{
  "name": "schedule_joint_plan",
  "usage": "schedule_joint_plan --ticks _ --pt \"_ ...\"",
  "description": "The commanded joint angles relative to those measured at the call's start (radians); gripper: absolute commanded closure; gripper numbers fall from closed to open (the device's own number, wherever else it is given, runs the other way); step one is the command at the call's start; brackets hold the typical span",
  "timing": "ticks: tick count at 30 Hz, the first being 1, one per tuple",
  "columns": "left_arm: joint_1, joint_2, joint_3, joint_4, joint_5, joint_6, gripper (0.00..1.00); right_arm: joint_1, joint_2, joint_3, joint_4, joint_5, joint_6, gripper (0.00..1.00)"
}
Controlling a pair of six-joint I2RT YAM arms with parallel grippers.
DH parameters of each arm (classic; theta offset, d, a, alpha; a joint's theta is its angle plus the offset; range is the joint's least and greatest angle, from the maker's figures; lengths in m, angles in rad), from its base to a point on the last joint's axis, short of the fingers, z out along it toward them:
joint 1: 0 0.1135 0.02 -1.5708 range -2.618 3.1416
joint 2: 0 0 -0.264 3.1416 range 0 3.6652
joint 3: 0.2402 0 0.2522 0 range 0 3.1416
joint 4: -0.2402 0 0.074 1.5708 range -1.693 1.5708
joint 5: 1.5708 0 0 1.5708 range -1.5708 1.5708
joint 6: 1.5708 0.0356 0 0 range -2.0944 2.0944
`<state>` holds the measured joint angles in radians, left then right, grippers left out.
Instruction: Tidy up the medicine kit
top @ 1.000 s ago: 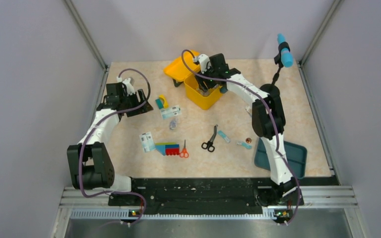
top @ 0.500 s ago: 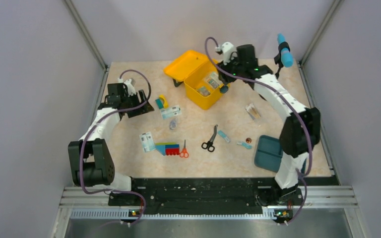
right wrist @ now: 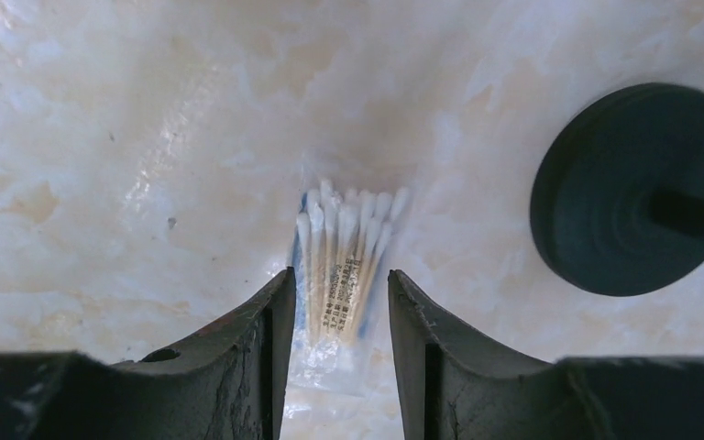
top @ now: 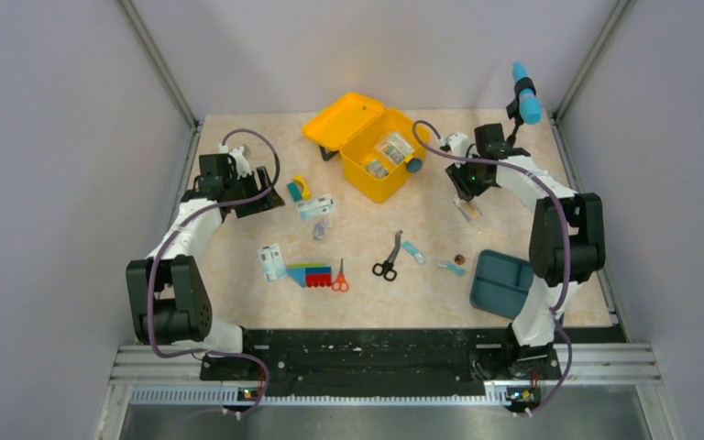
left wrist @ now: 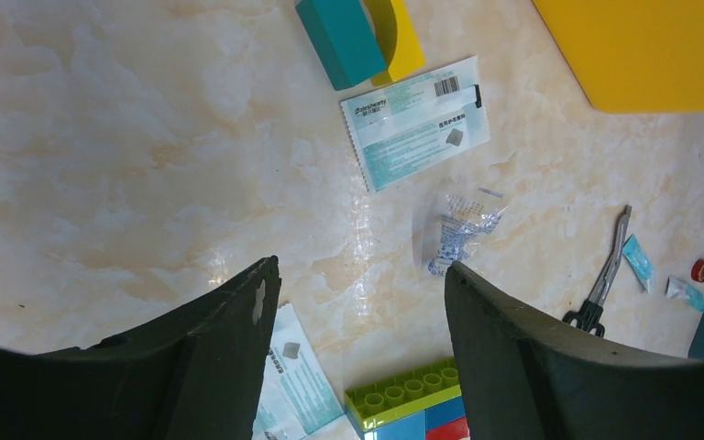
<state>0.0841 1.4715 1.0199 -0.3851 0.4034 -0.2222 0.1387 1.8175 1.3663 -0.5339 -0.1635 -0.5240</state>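
Note:
The yellow medicine kit point(top: 378, 179) stands open at the back centre, its lid point(top: 339, 119) laid back to the left. A few small packets point(top: 392, 147) lie inside it. My right gripper point(top: 466, 191) is to the right of the kit, low over a clear packet of cotton swabs point(top: 467, 210). In the right wrist view its fingers point(right wrist: 280, 312) stand partly open on either side of the swab packet point(right wrist: 344, 261), which lies on the table. My left gripper point(top: 255, 200) is open and empty at the left, above bare table point(left wrist: 362, 275).
A teal compartment tray point(top: 504, 282) lies front right. Black scissors point(top: 388, 257), orange scissors point(top: 339, 278), a toy block point(top: 309, 273), sachets point(top: 272, 261) point(top: 316, 206) and a clear bag point(left wrist: 458, 229) lie mid-table. A dark stand base point(right wrist: 637, 188) is beside the swabs.
My right gripper has left the kit, swung right and come down over the swab packet. The left arm has not moved.

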Motion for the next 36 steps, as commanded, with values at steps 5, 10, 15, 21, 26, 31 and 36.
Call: schedule_joint_plan --ticks 5,10,15,21,26,31,36 --pt "0.005 -0.007 0.048 0.011 -0.001 0.026 0.29 -0.017 0.08 -0.016 -0.036 0.07 -0.053 0.57" --pt "0.005 -0.013 0.045 0.01 0.0 0.03 0.29 -0.033 0.123 0.001 -0.072 0.077 -0.059 0.66" --pt "0.005 -0.017 0.04 0.01 0.002 0.029 0.29 -0.034 0.109 0.052 -0.147 0.018 -0.058 0.97" --pt "0.005 -0.013 0.034 0.008 0.008 0.023 0.29 -0.01 -0.019 0.126 -0.217 -0.124 -0.04 1.0" --pt "0.005 -0.013 0.025 0.021 0.011 0.017 0.29 0.063 -0.081 0.237 -0.152 -0.211 0.038 1.0" --pt "0.004 -0.017 0.02 0.024 0.017 0.012 0.29 0.164 0.014 0.425 -0.095 -0.235 0.104 1.0" --pt "0.004 -0.035 0.013 0.023 0.014 0.016 0.29 0.241 0.182 0.635 -0.085 -0.238 0.131 1.0"
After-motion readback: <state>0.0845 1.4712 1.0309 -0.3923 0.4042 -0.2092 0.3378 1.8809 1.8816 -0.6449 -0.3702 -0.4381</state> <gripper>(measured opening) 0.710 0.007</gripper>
